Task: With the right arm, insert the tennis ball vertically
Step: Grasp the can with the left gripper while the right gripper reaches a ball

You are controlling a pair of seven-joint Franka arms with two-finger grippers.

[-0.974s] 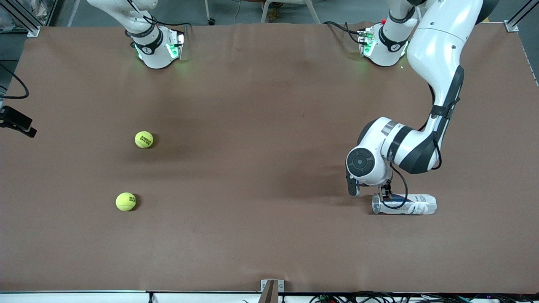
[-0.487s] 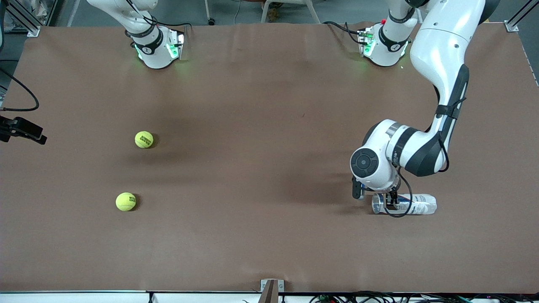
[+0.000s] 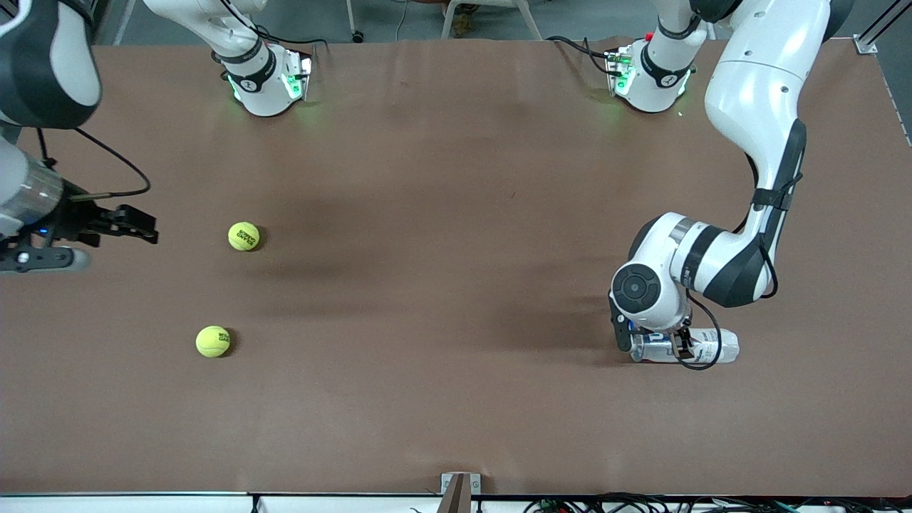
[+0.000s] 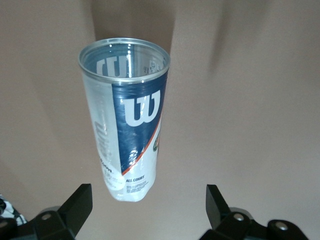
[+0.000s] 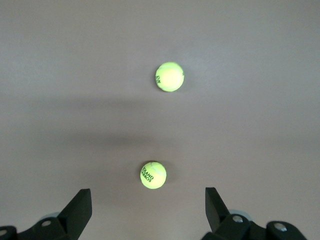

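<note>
I've swung the right gripper (image 3: 139, 226) in, open, beside the farther tennis ball (image 3: 244, 236); the nearer ball (image 3: 213, 341) lies apart. My left gripper (image 3: 655, 340), open, hovers above the can (image 3: 702, 346).

Matt brown paper-like sheet covers the tabletop (image 3: 442, 285). Under the left claw (image 4: 150, 210) lies a glossy clear plastic can (image 4: 127, 125) with a shiny metal rim. Both tennis balls (image 3: 244, 236) (image 3: 213, 341) look fuzzy felt.

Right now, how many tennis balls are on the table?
2. One tennis ball lies near the right gripper; the other ball lies nearer the front camera. None seen in the can.
</note>
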